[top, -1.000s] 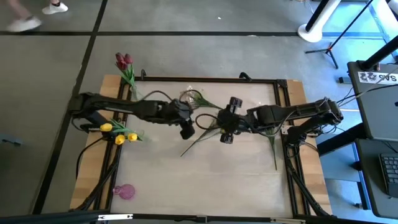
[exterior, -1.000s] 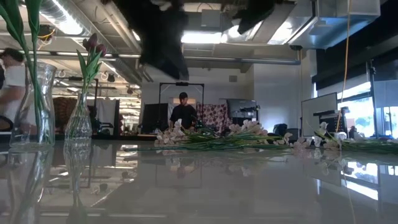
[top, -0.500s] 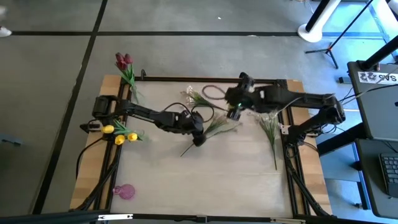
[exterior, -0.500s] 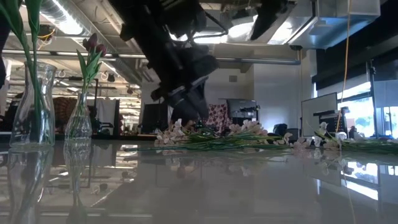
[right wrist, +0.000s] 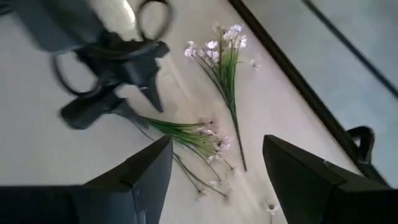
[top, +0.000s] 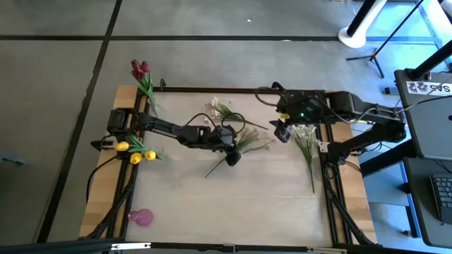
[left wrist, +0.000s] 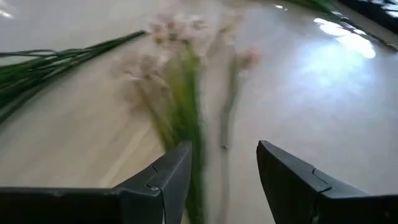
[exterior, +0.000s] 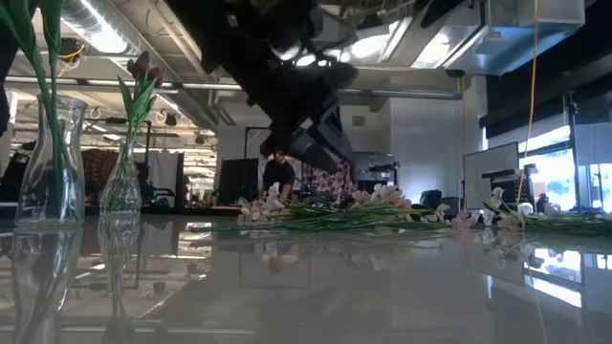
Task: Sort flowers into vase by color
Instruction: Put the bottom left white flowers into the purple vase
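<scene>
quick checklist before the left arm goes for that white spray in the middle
1. Left gripper open: ok, its fingers stand apart with nothing between them.
2. Left gripper over the target: ok, the white spray lies on the table just ahead of it, near the middle.
3. Right gripper out of the way: ok, it is open and empty, back by the far right corner.
4. Spray free of other stems: cannot tell, a long green stem runs close beside it.
5. Vase for white flowers free: cannot tell; the red tulips and yellow tulips show at the left edge.
</scene>
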You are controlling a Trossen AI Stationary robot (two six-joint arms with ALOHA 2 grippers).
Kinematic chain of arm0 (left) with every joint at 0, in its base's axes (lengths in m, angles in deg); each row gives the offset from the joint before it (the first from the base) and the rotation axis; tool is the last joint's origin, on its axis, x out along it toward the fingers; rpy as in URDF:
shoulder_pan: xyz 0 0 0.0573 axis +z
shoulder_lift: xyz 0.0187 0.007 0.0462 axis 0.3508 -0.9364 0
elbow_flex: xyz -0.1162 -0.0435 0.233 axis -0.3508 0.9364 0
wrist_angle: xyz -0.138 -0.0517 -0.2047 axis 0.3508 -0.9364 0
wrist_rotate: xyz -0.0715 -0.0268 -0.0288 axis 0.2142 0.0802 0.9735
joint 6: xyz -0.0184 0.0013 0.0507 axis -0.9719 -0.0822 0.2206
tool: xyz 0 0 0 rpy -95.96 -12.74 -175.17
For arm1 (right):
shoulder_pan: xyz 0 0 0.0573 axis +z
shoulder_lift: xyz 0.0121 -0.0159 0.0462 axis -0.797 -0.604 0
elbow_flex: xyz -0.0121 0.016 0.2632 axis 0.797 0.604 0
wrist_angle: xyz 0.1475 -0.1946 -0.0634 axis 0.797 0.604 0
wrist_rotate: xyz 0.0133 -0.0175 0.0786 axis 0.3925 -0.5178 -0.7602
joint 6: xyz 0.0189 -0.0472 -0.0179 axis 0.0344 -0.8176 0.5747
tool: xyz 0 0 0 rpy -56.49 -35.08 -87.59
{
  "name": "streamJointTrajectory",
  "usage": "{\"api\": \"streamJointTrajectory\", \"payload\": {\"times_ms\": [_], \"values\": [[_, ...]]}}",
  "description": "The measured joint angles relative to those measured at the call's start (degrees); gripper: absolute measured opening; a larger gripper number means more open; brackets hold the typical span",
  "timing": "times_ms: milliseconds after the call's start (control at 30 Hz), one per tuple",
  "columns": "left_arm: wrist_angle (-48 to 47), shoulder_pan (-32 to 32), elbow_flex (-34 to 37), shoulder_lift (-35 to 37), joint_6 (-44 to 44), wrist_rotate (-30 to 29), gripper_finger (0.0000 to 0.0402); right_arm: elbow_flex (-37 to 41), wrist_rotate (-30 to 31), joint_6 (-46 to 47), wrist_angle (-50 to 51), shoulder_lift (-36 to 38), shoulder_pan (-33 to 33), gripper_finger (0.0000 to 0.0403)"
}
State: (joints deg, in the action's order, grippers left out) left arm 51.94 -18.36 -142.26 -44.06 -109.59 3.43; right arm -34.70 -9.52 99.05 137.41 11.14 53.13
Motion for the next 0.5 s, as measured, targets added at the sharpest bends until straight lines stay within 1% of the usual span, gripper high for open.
{"api": "streamJointTrajectory", "payload": {"times_ms": [167, 267, 367, 500], "values": [[3.37, 1.74, 0.15, -3.85, 0.22, -0.60, 0.0177, 0.02, 1.96, 2.00, -0.16, -0.64, 4.45, 0.0248], [6.23, 1.64, 0.07, -5.76, 3.33, -0.70, 0.0177, 0.09, 3.50, 5.23, -0.13, -1.02, 6.19, 0.0248], [6.56, 1.68, 0.04, -8.52, 4.54, -0.93, 0.0177, 0.09, 4.23, 7.56, -0.12, -1.11, 6.24, 0.0248], [6.26, 2.01, -0.01, -11.58, 3.76, -3.35, 0.0176, 0.09, 4.19, 9.52, -0.74, -1.11, 6.17, 0.0248]]}}
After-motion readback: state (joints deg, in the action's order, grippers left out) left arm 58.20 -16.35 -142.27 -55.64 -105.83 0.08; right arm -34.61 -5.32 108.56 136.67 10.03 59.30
